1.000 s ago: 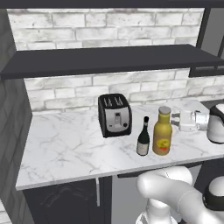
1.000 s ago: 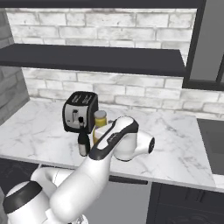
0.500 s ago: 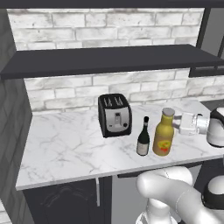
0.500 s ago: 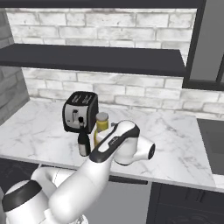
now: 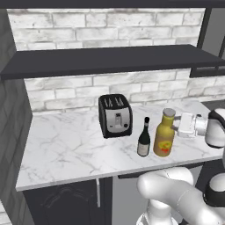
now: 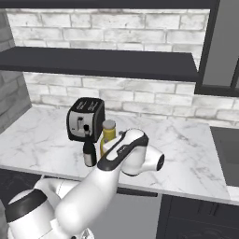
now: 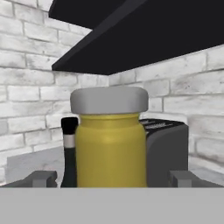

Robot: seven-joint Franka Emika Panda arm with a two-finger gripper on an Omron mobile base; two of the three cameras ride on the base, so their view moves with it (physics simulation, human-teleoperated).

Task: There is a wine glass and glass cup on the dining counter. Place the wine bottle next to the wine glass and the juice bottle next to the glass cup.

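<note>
The amber juice bottle (image 5: 163, 137) with a grey cap stands near the front of the marble counter (image 5: 66, 145) against the brick wall. The slim dark wine bottle (image 5: 143, 139) stands just left of it. My gripper (image 5: 176, 125) reaches in from the right at the juice bottle's neck and is open. In the hand view the juice bottle (image 7: 109, 148) sits between my two fingertips (image 7: 42, 178), which stand wide on either side and apart from it. The wine bottle (image 7: 69, 151) is behind it on the left. The wine glass, glass cup and dining counter are out of view.
A black toaster (image 5: 115, 116) stands behind and left of the bottles, close to the wall. A dark shelf (image 5: 110, 59) hangs over the counter. In the right base view my arm covers the lower part of the juice bottle (image 6: 108, 132), and a dark cooktop (image 6: 226, 151) lies at the right.
My open gripper has moved left toward the juice bottle and now stands around its neck. The juice bottle has tipped slightly; the wine bottle has not moved.
</note>
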